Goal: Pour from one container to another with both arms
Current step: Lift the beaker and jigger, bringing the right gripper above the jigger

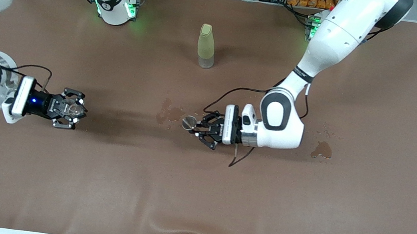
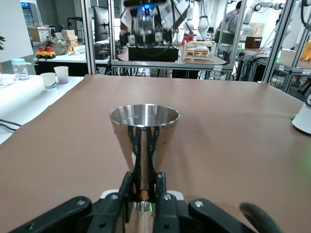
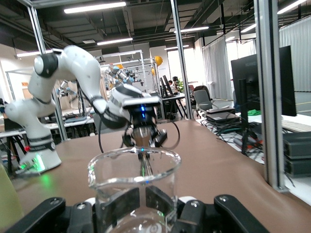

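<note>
My left gripper [image 1: 200, 127] is shut on a steel conical cup [image 1: 190, 122] near the table's middle. In the left wrist view the cup [image 2: 144, 131] stands upright, its narrow waist pinched between the fingers [image 2: 127, 187] of the gripper [image 2: 144, 183]. At the right arm's end of the table, my right gripper [image 1: 72, 110] is shut on a clear glass beaker [image 1: 71, 107]. The beaker [image 3: 133, 182] is upright in the gripper [image 3: 154, 200], its mouth open. The two grippers face each other, well apart. I cannot tell what either container holds.
A yellow-green capped bottle [image 1: 206, 46] stands on the brown table [image 1: 198, 196], farther from the front camera than both grippers. Wet stains lie beside the cup [image 1: 168, 113] and toward the left arm's end [image 1: 323, 149]. A black cable [image 1: 241, 159] trails under the left wrist.
</note>
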You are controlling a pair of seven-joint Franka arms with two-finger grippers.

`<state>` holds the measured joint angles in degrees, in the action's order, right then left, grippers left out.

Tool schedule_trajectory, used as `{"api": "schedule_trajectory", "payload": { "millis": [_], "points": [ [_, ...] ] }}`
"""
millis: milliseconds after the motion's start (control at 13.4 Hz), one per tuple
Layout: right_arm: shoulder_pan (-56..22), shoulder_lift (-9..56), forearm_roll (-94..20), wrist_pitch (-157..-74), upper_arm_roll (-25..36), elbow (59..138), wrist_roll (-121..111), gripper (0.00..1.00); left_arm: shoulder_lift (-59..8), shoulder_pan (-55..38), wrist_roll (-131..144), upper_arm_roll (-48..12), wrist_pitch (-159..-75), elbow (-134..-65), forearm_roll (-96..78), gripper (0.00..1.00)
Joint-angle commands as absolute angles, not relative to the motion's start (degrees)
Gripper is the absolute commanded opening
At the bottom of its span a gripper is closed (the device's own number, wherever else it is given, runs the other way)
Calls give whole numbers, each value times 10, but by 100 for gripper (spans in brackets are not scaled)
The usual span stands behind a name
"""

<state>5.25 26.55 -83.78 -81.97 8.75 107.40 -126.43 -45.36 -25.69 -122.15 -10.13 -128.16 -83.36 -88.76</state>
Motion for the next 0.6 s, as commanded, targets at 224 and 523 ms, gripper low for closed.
{"api": "schedule_trajectory", "payload": {
  "millis": [224, 523],
  "points": [
    [1, 159, -832, -831, 97, 1177, -1208, 0, -476, -315, -1232, -95, -1337, -793, -929, 0],
    [-48, 136, -856, -855, 96, 1216, -1208, 0, -497, -362, -1231, -92, -1384, -760, -957, 0]
  ]
}}
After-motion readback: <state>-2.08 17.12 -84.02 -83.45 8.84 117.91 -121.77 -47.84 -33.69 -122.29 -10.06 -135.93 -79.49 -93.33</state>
